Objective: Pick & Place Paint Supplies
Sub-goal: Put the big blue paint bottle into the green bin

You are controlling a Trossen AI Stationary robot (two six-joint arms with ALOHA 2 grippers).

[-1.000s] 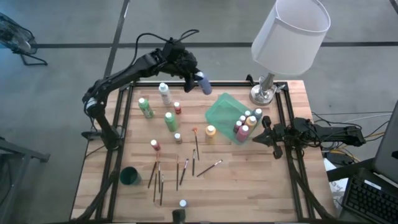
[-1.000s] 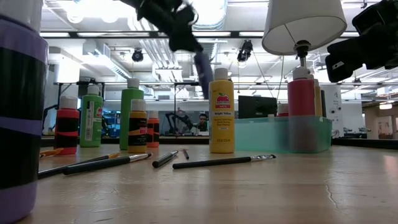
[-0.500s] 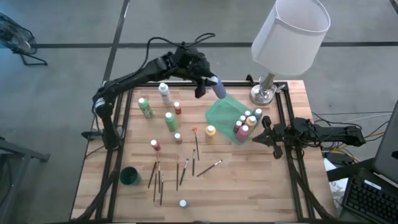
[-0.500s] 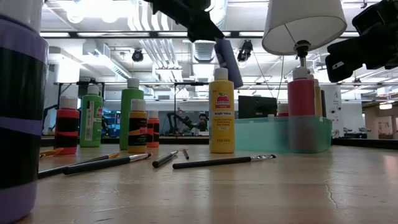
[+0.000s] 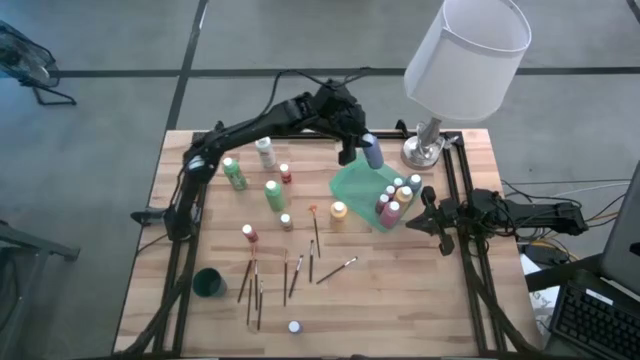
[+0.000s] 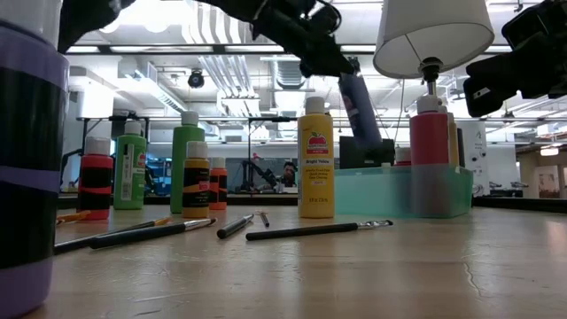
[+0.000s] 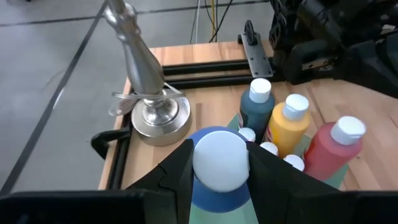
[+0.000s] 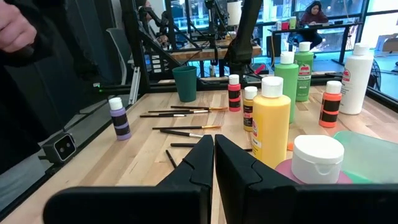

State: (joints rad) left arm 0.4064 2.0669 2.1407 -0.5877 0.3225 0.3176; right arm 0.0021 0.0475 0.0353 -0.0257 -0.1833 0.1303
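Inside, green tray (image 5: pixel 352 183) holds 6 bottles (image 5: pixel 395 198); left gripper (image 5: pixel 360 148) grips blue bottle (image 5: pixel 372 151) overhead.

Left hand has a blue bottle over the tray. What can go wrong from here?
1. The left hand holds the blue bottle tilted above the tray; released like that, it may topple rather than stand.
2. Bottles already crowd the tray's right end, so lowering there could knock them over.
3. The lamp stands close by; a swing that way might clip its base.
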